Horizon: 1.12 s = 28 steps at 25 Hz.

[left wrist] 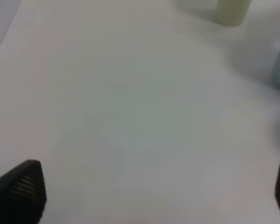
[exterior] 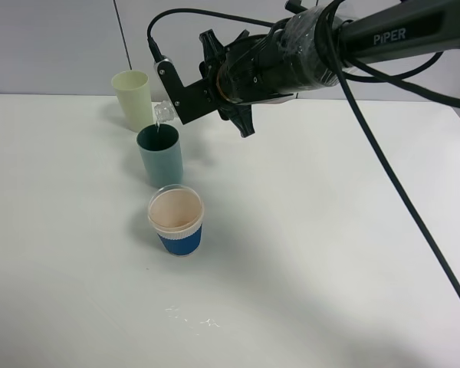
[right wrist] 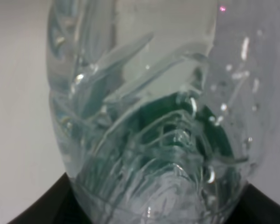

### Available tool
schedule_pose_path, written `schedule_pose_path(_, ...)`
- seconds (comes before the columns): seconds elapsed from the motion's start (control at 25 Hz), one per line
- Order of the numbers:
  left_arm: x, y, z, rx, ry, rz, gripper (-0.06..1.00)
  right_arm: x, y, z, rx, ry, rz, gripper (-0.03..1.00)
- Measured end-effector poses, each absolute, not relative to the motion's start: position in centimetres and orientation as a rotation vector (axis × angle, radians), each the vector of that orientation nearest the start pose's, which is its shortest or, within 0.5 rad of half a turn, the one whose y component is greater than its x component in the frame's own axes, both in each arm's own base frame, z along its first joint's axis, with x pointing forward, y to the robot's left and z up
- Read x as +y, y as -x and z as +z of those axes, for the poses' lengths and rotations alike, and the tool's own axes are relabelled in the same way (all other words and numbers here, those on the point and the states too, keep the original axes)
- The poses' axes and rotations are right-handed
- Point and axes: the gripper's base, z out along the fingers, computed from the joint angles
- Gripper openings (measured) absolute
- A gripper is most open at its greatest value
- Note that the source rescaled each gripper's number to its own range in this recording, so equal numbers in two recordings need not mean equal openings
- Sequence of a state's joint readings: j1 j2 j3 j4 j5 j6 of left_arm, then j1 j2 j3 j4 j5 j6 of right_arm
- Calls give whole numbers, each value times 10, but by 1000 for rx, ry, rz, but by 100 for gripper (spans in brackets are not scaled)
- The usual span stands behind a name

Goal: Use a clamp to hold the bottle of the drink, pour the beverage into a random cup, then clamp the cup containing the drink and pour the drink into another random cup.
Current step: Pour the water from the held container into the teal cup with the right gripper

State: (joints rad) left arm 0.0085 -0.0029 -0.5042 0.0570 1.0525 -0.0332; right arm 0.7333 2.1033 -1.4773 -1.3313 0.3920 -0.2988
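- While tipping the bottle of the drink [exterior: 162, 113] neck-down, holds its mouth right over the rim of the random cup [exterior: 159, 157], evidently so that the beverage lands inside rather than on the counter [exterior: 330, 230]
- Can make out a thin stream in the head view; only droplets inside the clear plastic in the right wrist view
- Clamps the bottle body in the right tool [exterior: 176, 96], jaws drawn in tight on it, reaching across to the left part of the counter
- Hovers the left tool [left wrist: 154, 191] over bare counter, spread wide and gripping nothing, well apart from the pour, probably parked clear of the work
- Leaves another random cup [exterior: 176, 222] upright just in front of the teal one, beige inside looking dry, seemingly waiting for the second pour
- Leaves the pale yellow-green tumbler [exterior: 132, 100] just behind, untouched
- Shows a few spilt drops [exterior: 192, 318] near the front of the counter
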Motion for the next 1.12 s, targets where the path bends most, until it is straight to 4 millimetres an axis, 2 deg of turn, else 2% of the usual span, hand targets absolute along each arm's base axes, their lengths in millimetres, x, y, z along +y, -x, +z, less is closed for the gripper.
schedule_pose_path(1.12, 4, 6, 279, 2028, 45, 52, 100, 291, -373, 188, 999, 2075, -944, 0)
